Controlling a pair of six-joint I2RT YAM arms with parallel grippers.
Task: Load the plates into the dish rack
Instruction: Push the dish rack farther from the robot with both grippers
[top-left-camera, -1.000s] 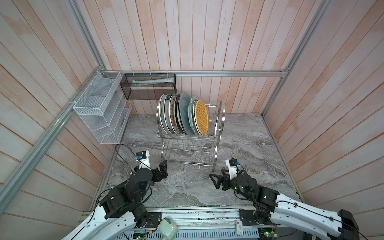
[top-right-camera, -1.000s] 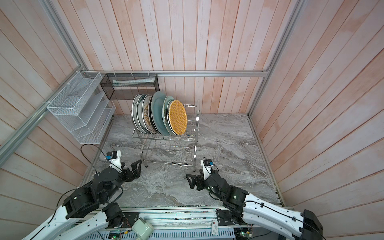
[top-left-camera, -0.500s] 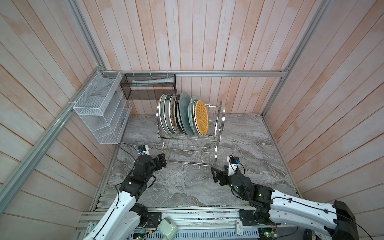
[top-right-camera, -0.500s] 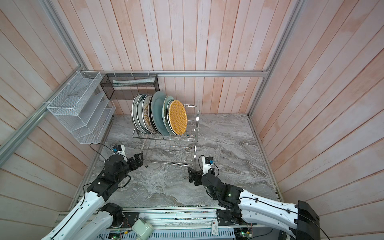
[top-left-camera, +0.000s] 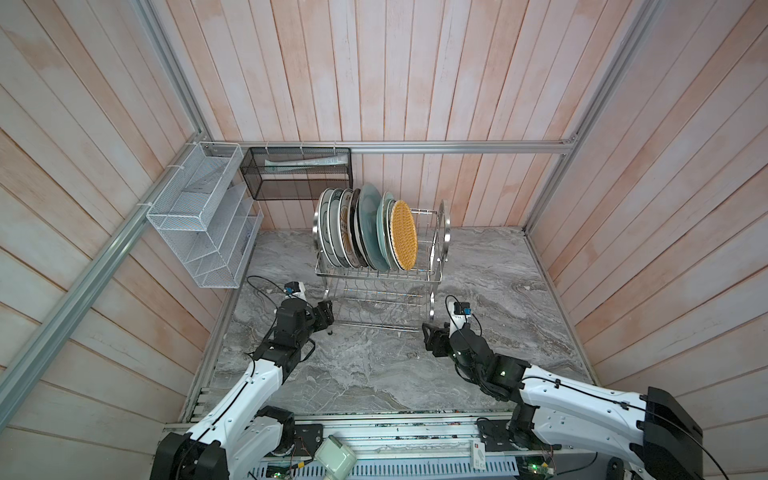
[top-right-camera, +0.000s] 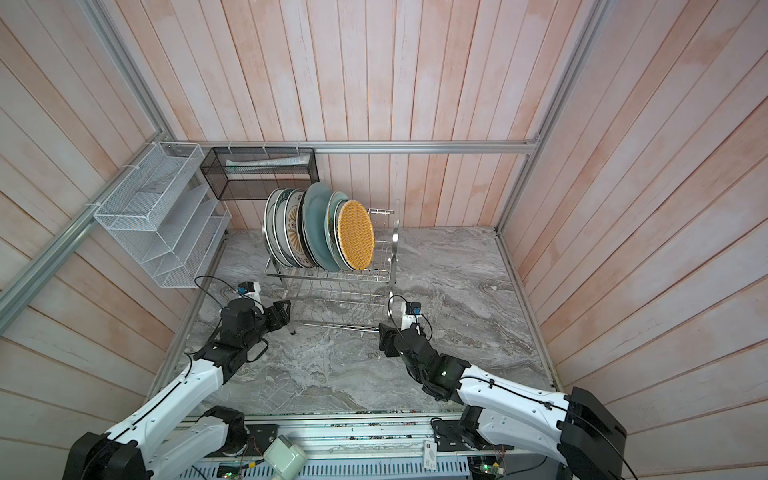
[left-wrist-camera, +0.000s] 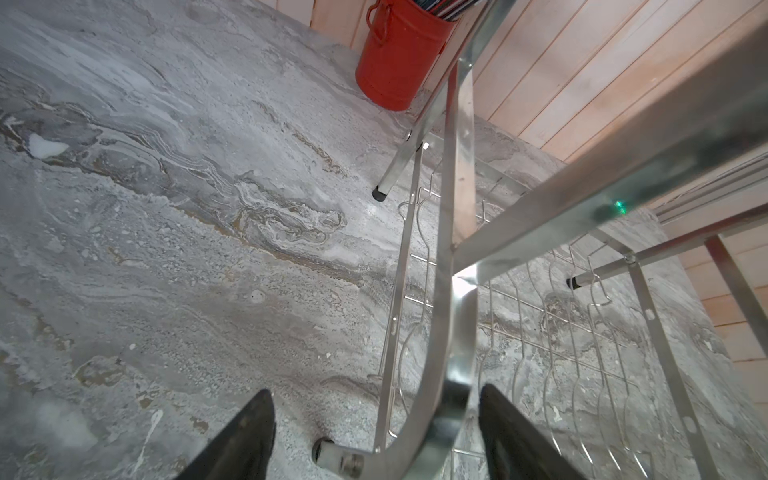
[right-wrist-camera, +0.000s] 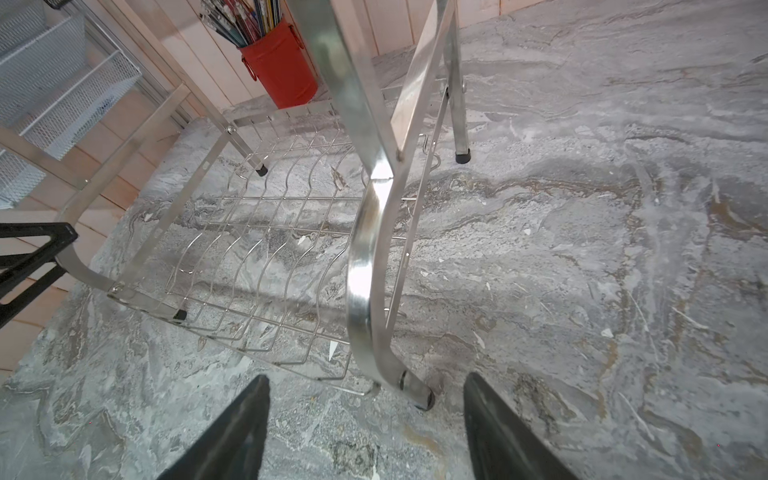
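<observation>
Setting: A grey marble tabletop (top-left-camera: 374, 374) is lying between pink plank walls, seen from above in both top views.
Dish rack: The shiny two-tier dish rack (top-left-camera: 445, 232) is standing toward the back of the tabletop.
Plates: The plates (top-left-camera: 368, 232) are standing on edge in a tight row in the rack's upper tier. The orange lattice plate (top-right-camera: 356, 235) is sitting at the row's right end.
Left gripper: The left gripper (left-wrist-camera: 376, 390) is hovering low at the rack's near left leg. Its jaws are standing wide apart with the curved leg between them, just beside one finger; contact cannot be told.
Right gripper: The right gripper (right-wrist-camera: 365, 377) is hovering at the near right foot, jaws spread, gaps showing on both sides, gripping nothing.
Surroundings: A white mesh organiser (top-left-camera: 199, 224) and a black mesh basket (top-left-camera: 299, 178) are hanging on the walls. A red pail (right-wrist-camera: 286, 66) is standing behind the rack.
</observation>
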